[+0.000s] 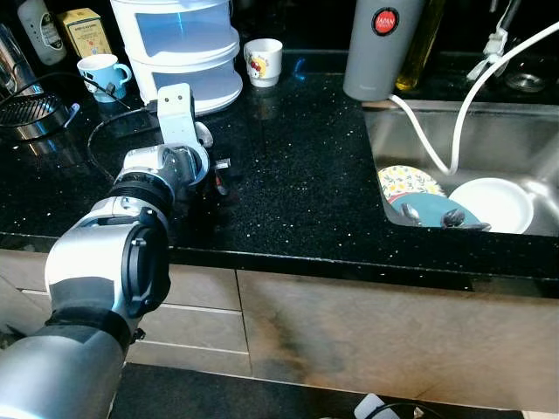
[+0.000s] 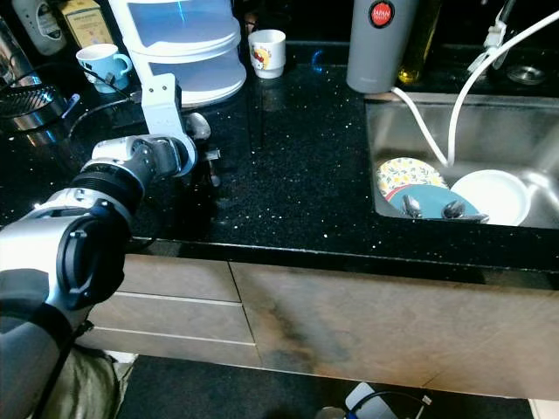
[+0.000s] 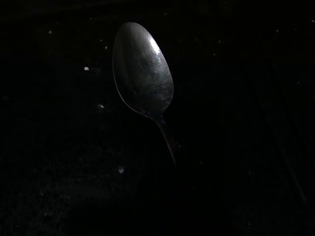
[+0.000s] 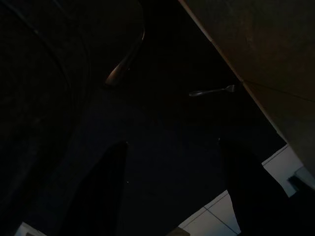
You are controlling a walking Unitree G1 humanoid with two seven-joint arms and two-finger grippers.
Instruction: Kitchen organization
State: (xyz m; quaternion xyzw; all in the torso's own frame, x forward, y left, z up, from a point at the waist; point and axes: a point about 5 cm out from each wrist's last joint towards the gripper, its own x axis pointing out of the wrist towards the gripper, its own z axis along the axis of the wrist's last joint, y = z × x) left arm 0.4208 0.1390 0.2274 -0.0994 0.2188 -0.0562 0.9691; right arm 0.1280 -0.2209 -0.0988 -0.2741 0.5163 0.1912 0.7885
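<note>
A metal spoon (image 3: pixel 143 73) lies on the black speckled counter (image 1: pixel 297 175), its bowl catching the light in the left wrist view. My left gripper (image 1: pixel 215 182) reaches over the counter's left part, right by the spoon (image 1: pixel 203 135), whose bowl peeks out behind the white wrist mount. More dishes sit in the steel sink (image 1: pixel 524 144) at the right: a patterned plate (image 1: pixel 409 182), a teal plate (image 1: pixel 432 209) with spoons on it, and a white bowl (image 1: pixel 492 202). My right gripper (image 4: pixel 172 191) hangs idle and open over a dark floor.
A white stacked container (image 1: pixel 183 44), a blue mug (image 1: pixel 103 74) and a white cup (image 1: pixel 263 61) stand at the counter's back. A grey canister (image 1: pixel 382 48) stands by the sink, with a white hose (image 1: pixel 428 131) looping into it. A black cable (image 1: pixel 105 131) crosses the left counter.
</note>
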